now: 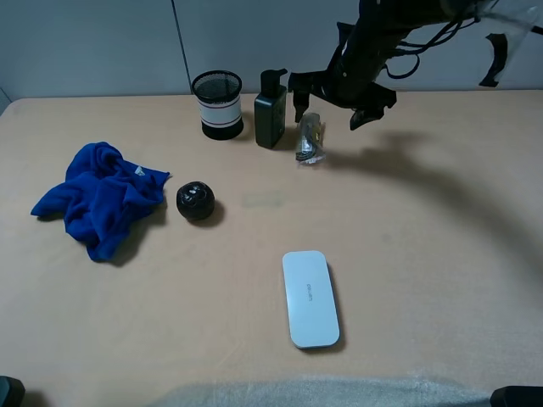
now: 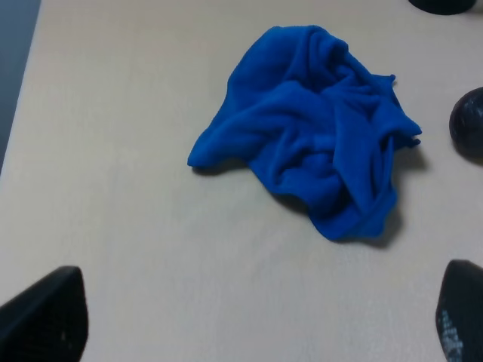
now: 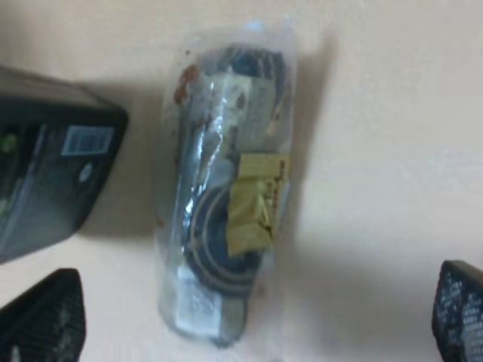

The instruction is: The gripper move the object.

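Observation:
The object, a crinkly clear packet with dark and olive contents, lies on the table at the back, just right of a black bottle. My right gripper hangs open above it, jaws spread wide on either side, not touching. In the right wrist view the packet lies between the two dark fingertips. My left gripper is open and empty over the table near the blue cloth; only its fingertips show in the left wrist view.
A black bottle and a mesh cup stand at the back. A blue cloth and a black ball lie at the left. A flat white case lies at the front middle.

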Motion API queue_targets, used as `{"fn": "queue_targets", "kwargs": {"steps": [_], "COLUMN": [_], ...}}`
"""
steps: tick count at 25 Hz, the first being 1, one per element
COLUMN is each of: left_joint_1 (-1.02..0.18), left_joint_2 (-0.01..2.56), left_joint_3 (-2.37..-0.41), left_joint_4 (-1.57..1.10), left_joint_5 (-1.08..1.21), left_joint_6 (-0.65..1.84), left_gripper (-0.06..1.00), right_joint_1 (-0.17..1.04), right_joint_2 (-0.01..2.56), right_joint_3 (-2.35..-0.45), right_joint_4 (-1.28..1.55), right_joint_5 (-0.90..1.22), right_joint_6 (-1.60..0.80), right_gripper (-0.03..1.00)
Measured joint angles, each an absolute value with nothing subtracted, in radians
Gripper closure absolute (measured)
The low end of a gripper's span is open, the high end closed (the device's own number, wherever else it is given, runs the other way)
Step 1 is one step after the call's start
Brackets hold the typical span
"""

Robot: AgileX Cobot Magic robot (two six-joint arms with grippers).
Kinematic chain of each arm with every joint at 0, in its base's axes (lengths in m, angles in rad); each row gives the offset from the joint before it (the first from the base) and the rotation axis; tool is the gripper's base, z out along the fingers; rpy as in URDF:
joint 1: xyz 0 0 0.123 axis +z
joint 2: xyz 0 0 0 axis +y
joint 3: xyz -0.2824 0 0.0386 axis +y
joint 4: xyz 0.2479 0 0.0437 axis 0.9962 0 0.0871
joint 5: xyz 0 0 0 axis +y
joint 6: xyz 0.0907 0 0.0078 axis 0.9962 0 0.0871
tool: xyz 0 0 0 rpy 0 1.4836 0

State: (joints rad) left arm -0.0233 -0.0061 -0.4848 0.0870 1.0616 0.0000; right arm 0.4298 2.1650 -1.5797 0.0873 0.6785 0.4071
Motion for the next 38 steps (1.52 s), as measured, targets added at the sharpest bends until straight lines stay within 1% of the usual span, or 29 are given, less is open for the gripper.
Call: {"fn": "queue_targets", "kwargs": {"steps": [9,19,30,38], "left_joint_1": [-0.023,-0.023,-0.023,-0.023], "left_joint_2": [-0.006,-0.006,-0.006,-0.006], "left_joint_3": [-0.485,-0.485,-0.485,-0.485], "left_joint_4": [0.087,0.087,0.087,0.087], "left_joint_5": [1.062,1.062,1.062,1.062], "left_joint_6": [0.000,0.000,0.000,0.000], "left_gripper": [0.02,0.02,0.02,0.02], "right_joint_1": [0.413,0.404,0.404,0.404], "right_joint_2": [2.092,2.016,1.895,1.789], "right_joint_3": [-1.580,-1.580,-1.583,-1.579], "right_joint_4": [0.059,0.050,-0.029,-0.036], "right_joint_5": [0.813,0.990,1.188,1.214], "right_joint_6": [0.377,0.287,0.227,0.192], "right_gripper": [0.27,0.27,0.27,0.27]}}
